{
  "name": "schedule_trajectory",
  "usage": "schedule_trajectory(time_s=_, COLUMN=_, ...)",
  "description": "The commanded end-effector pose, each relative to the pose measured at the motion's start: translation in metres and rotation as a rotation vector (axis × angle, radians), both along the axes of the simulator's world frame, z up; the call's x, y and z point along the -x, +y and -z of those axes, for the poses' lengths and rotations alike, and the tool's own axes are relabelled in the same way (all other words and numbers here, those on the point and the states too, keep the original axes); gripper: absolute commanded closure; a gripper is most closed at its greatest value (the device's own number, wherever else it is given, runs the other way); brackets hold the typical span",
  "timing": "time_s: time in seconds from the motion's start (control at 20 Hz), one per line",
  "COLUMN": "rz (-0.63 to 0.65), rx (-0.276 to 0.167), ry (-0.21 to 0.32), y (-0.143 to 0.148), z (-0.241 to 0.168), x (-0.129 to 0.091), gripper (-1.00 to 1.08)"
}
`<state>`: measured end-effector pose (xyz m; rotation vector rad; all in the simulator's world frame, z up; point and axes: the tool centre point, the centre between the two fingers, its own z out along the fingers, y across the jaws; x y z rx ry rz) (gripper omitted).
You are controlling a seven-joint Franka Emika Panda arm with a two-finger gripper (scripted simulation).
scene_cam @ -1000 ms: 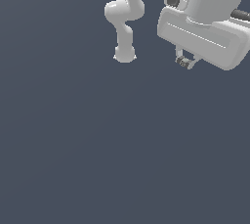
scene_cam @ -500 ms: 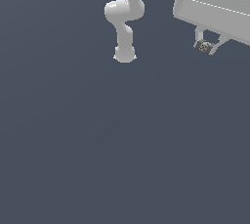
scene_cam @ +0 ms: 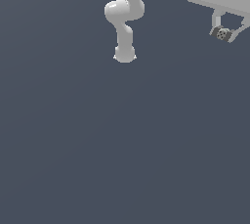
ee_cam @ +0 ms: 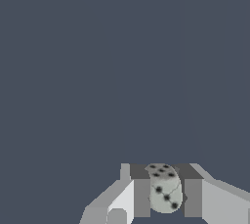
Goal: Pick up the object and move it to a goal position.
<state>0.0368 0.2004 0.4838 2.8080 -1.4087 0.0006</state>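
The object is a tiny roundish grey lump with specks, held between the white fingers of my gripper at the upper part of the exterior view's right, well above the floor. In the wrist view the object looks like a pale rounded die with dark dots, clamped between the two finger pads. The gripper is shut on it.
The arm's white base and lower links stand at the upper middle of the exterior view. The dark grey floor fills everything else in view.
The gripper has risen and moved toward the exterior view's right with the object held in it. The arm's base has not moved.
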Motion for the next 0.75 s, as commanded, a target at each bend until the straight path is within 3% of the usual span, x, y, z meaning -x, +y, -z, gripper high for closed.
schedule_trajectory(time_s=0.0, rz=0.000, rx=0.000, ry=0.000, y=0.0026, z=-0.0053, x=-0.0015, gripper=1.08)
schedule_trajectory(time_s=0.7, rz=0.000, rx=0.000, ry=0.000, y=0.0076, z=-0.0152, x=-0.0048, gripper=1.08)
